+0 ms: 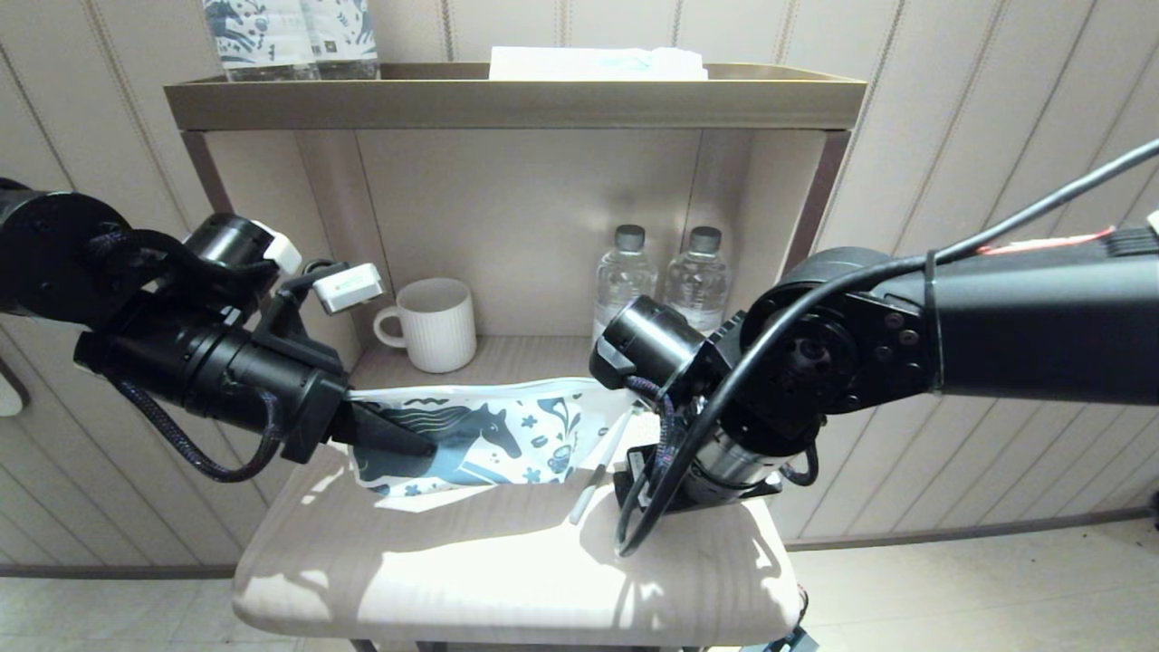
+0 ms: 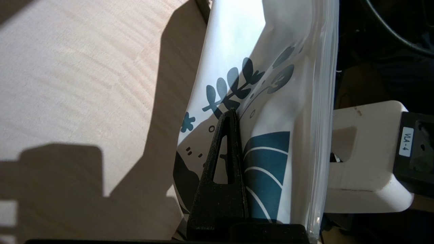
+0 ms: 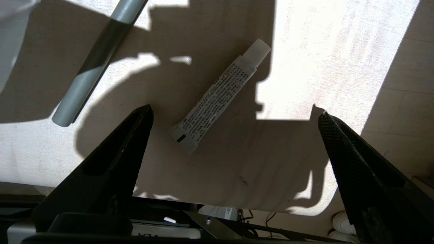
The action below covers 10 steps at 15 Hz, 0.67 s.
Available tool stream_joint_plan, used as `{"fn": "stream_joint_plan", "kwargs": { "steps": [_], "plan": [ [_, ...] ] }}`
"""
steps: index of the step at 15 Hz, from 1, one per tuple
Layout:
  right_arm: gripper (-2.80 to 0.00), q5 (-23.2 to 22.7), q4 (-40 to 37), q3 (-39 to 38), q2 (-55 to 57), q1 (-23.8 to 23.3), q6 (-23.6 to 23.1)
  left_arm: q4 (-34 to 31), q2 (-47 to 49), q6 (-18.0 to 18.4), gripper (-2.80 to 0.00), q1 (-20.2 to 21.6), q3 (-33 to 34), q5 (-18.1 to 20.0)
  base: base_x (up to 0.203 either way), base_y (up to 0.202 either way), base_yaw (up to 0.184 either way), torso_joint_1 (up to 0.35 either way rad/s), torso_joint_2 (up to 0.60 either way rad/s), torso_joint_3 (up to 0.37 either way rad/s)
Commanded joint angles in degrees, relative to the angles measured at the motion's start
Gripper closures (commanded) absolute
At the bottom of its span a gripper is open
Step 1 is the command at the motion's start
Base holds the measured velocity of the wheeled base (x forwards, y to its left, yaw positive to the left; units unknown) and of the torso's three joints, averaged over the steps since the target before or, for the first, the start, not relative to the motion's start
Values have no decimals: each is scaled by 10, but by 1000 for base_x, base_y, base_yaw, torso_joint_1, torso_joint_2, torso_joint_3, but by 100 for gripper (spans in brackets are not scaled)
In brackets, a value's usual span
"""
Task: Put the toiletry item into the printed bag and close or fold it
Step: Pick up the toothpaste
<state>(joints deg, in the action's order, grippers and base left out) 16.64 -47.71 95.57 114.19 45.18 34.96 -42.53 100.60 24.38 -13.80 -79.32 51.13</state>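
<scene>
The printed bag hangs a little above the table, stretched sideways, white with a blue horse and plants. My left gripper is shut on its left end; in the left wrist view the black fingers pinch the bag flat. A thin grey stick lies on the table just right of the bag's right end, and also shows as a stick in the right wrist view. My right gripper stands open above the table beside the stick, over the toiletry item, a small printed tube.
A ribbed white mug and two water bottles stand in the niche behind the bag. Printed upright packs and a flat white-and-blue packet sit on the top shelf. The table's rounded front edge is near.
</scene>
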Motion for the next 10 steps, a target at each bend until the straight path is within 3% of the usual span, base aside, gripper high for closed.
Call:
{"fn": "stream_joint_plan", "kwargs": {
  "steps": [1,3,4,10],
  "plan": [
    [-280,1,-2,2,2,-1,2,-3,4,1,0,0,0,3,0,0,0,0,0,0],
    [-280,-1,-2,0,3,0,1,-3,3,1,0,0,1,3,0,0,0,0,0,0],
    [0,-2,-2,-3,4,1,0,-3,2,1,0,0,1,3,0,0,0,0,0,0],
    [0,-12,0,-5,14,2,-4,-3,1,2,0,0,3,3,0,0,0,0,0,0]
  ]
}}
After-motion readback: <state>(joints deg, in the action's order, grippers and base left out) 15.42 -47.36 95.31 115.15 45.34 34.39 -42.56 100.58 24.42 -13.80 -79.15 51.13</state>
